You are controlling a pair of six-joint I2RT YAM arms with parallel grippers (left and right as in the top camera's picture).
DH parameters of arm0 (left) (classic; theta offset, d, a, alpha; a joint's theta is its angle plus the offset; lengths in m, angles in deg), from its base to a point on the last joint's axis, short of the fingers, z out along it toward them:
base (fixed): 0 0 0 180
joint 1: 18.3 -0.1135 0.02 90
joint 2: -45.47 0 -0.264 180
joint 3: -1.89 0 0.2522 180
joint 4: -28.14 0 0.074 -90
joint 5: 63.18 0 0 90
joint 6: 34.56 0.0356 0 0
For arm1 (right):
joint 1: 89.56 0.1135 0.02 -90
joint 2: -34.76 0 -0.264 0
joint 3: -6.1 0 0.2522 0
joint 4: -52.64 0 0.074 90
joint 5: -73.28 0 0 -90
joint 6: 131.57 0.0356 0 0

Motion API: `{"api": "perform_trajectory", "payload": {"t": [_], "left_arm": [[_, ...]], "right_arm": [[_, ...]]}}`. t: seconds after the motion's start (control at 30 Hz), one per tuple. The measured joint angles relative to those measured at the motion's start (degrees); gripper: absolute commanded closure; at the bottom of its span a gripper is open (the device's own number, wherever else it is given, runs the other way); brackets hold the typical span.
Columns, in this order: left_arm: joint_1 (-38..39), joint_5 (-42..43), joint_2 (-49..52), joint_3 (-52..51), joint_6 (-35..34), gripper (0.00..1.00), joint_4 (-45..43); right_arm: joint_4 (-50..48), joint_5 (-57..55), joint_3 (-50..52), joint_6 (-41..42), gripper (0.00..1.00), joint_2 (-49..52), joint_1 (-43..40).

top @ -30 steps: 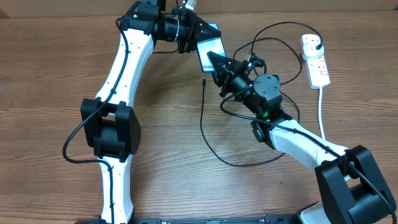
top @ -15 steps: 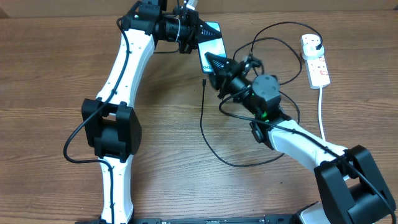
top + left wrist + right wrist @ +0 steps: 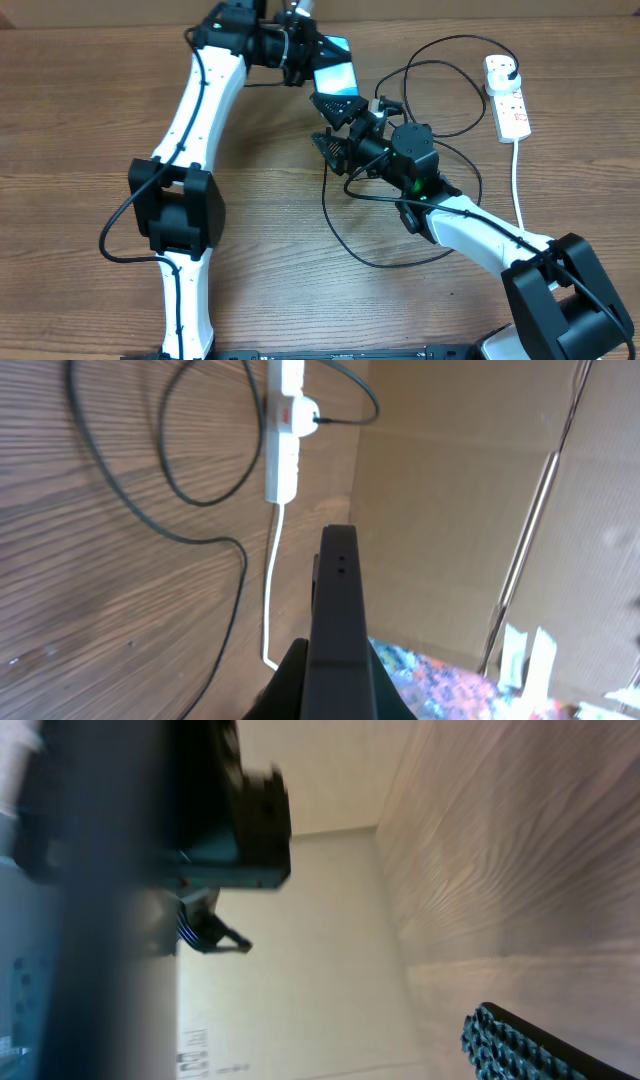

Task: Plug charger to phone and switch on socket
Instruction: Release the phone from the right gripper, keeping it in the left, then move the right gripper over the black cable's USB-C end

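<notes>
My left gripper (image 3: 312,60) is shut on the phone (image 3: 336,75) and holds it tilted above the table's far edge, light blue screen up. The left wrist view shows the phone (image 3: 338,610) edge-on between the fingers (image 3: 292,682). My right gripper (image 3: 334,126) stands wide open just below the phone, nothing between its fingers; one ribbed pad (image 3: 512,1046) shows in the right wrist view. The charger cable (image 3: 325,205) loops over the table from its plug (image 3: 511,68) in the socket (image 3: 507,97). Its connector tip shows beside the right gripper.
The socket's thick white cord (image 3: 517,170) runs toward the near right. Cable loops (image 3: 440,60) lie between the right arm and the socket. A cardboard wall (image 3: 450,480) stands behind the table's far edge. The left arm (image 3: 190,120) spans the left side.
The right gripper has gone from shut to wide open and dropped slightly toward the near left. The left gripper has tilted the phone up a little and still holds it.
</notes>
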Motion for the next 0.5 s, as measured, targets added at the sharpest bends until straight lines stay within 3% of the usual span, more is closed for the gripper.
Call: {"api": "perform_trajectory", "payload": {"t": [0.23,0.5], "left_arm": [[-6.9,0.0,0.0,0.0,2.0,0.96,4.3],[-11.7,-0.1,0.0,0.0,5.7,0.96,12.3]], "right_arm": [[4.7,2.8,0.0,-9.4,0.00,0.0,-2.3],[23.4,6.1,-0.2,-25.6,0.00,0.0,-2.1]]}}
